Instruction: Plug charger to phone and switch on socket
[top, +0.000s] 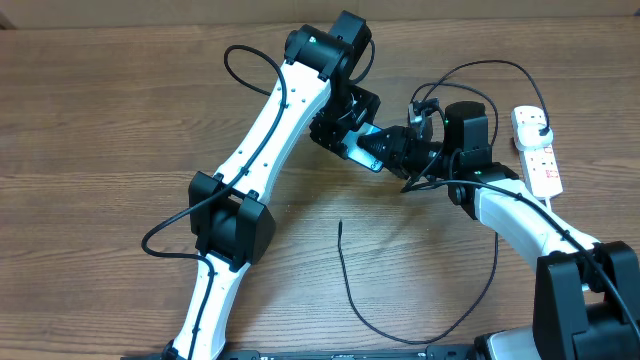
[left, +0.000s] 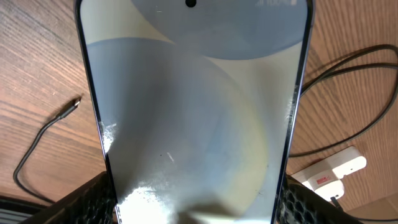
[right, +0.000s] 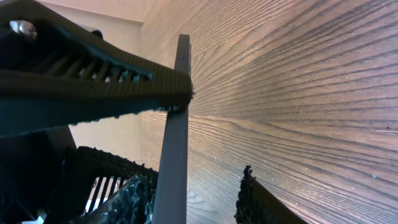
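The phone (top: 360, 150) is held off the table in the middle, screen pale in the left wrist view (left: 199, 106). My left gripper (top: 345, 128) (left: 196, 208) is shut on it, one finger on each long edge. In the right wrist view the phone (right: 175, 124) shows edge-on between the fingers of my right gripper (top: 388, 150) (right: 193, 190). One finger (right: 121, 199) lies against it; the other (right: 261, 202) stands apart. The charger cable (top: 350, 290) curves over the table, its tip (top: 340, 225) (left: 76, 102) lying loose. The white socket (top: 538, 152) (left: 326, 174) lies at the right.
Black cables (left: 354, 93) loop across the wood between the phone and the socket. A thick white cord (top: 535, 205) runs from the socket under the right arm. The left arm (top: 260, 150) stretches diagonally over the left half of the table.
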